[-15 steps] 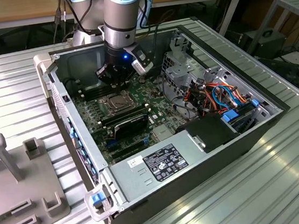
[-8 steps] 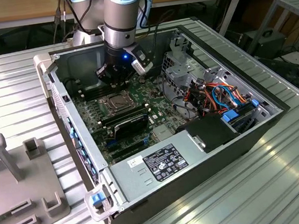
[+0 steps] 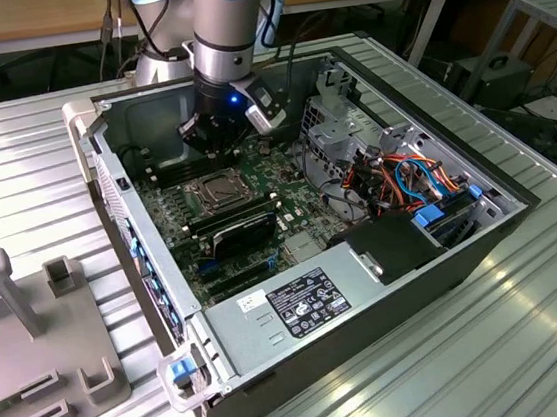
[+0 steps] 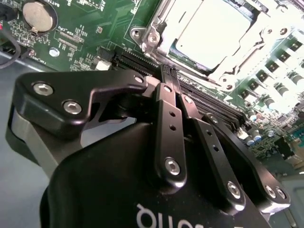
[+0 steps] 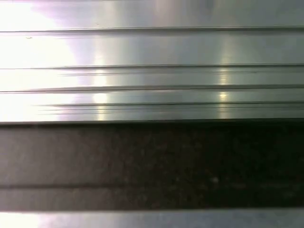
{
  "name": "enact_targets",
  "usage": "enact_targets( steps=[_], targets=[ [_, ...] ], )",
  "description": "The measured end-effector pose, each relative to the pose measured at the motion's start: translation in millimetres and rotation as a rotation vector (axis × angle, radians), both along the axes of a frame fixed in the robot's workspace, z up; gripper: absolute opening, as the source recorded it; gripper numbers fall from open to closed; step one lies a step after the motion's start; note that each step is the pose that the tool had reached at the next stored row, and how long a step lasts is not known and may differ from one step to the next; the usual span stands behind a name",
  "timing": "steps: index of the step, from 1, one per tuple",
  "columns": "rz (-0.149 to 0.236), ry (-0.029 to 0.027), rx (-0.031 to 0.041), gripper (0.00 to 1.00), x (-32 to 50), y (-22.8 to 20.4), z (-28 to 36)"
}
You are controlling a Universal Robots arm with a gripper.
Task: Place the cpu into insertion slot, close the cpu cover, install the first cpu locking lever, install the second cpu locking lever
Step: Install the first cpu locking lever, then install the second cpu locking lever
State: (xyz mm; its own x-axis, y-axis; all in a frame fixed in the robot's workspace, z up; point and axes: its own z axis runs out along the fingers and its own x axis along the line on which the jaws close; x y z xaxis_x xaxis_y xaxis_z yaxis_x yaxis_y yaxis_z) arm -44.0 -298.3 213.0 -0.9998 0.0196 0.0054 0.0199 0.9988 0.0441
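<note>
Second wrist view puts the cpu [image 4: 216, 33], a small flat square chip with a silvery-grey metal top, seated in the insertion slot [image 4: 164, 45], the square socket with a metal rim set into the green circuit board [image 4: 85, 35]. Around the chip lies the cpu cover [image 4: 259, 38], a thin silvery metal frame plate with a large square window, flat over the socket so that the chip's top shows through the window (glare washes out its far edge, so I cannot tell how the locking levers sit).

My gripper [image 4: 170, 72], black with bolted finger links, hangs just beside the socket's near corner, over the long narrow black memory slots [image 4: 202, 97]. Its two fingers are pressed together at the tips with nothing between them. A round silver coin battery [image 4: 38, 15] sits on the board well apart from the socket.

From the exterior view, my gripper [image 3: 222, 139] reaches down into an open grey desktop computer case [image 3: 419, 293] lying on a ribbed aluminium table [image 3: 535, 340]; the socket [image 3: 213, 189] is near it. A black rectangular card [image 3: 244, 231] stands beside the socket, and a grey moulded fixture block [image 3: 32, 337] rests on the table at the exterior view's left.
</note>
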Motion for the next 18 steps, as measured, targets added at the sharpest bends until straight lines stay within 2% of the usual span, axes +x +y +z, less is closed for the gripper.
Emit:
enact_targets(
  steps=[2, 5, 6, 18],
  targets=[
    [0.0, 0.0001, 0.0001, 0.11, 0.0, -1.4, 1.6],
    [0.0, 0.0001, -0.0001, 0.11, 0.0, -7.3, 2.5],
    [0.0, 0.0001, 0.0, 0.11, 0.0, -8.0, 2.5],
    [0.0, 0.0001, 0.0, 0.11, 0.0, -9.0, 2.5]
  ],
)
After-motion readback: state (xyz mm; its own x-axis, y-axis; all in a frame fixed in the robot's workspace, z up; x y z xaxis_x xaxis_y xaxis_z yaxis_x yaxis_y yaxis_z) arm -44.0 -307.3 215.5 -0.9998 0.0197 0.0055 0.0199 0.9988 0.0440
